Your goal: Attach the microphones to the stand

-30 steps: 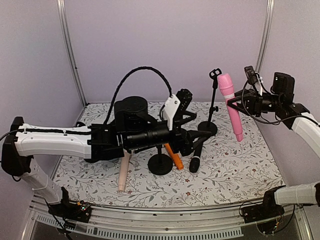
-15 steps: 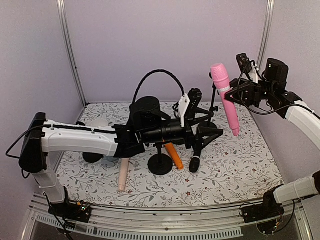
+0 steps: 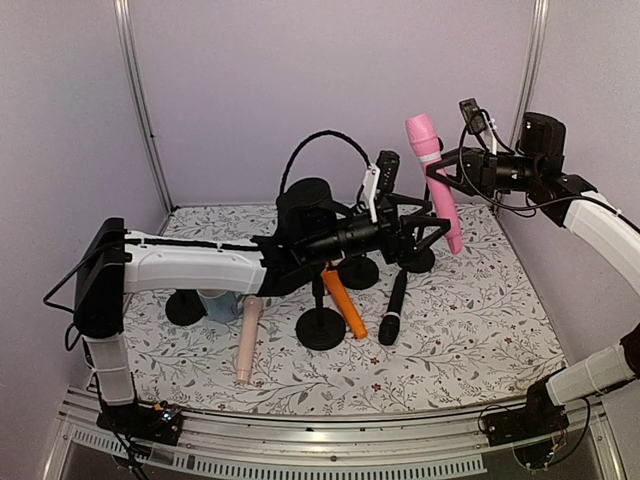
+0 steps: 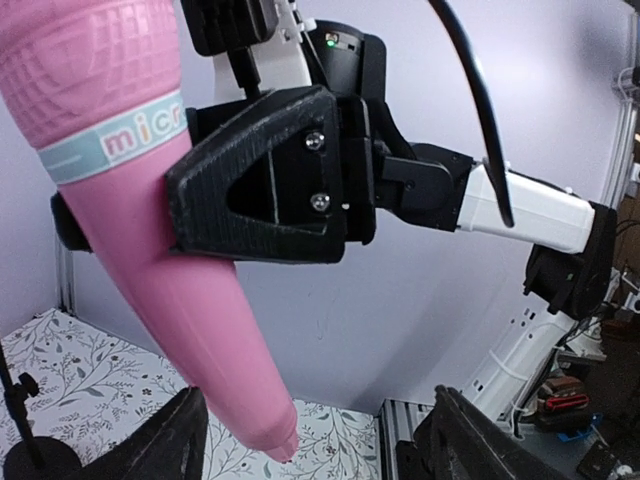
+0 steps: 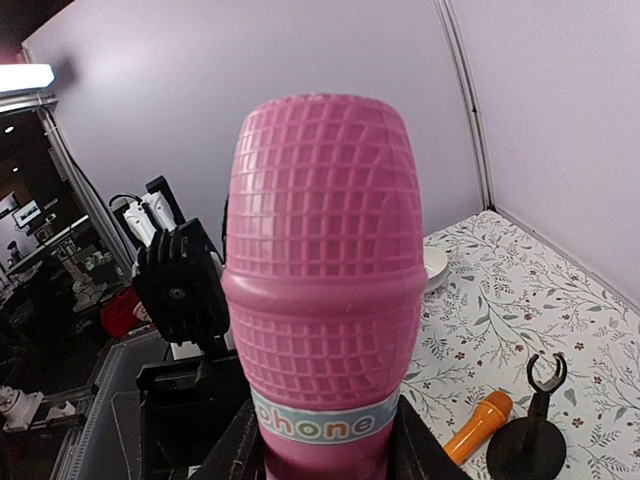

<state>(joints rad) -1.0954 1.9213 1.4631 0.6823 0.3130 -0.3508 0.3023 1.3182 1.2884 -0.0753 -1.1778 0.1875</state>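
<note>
right jaws clamped on the pink microphone (image 3: 422, 135), waffle-gridded head, upper right of frame. left jaws gape wide, empty, by its smooth tapered tip. three slim ones lie on the floral tabletop (image 3: 470, 330): orange mic (image 3: 345, 310), black mic (image 3: 393, 315), beige mic (image 3: 247, 340).

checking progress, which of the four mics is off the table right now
The bright pink microphone: the right tool holds it in the air, head up. The orange one, the black one and the pale beige-pink one lie on the table.
</note>
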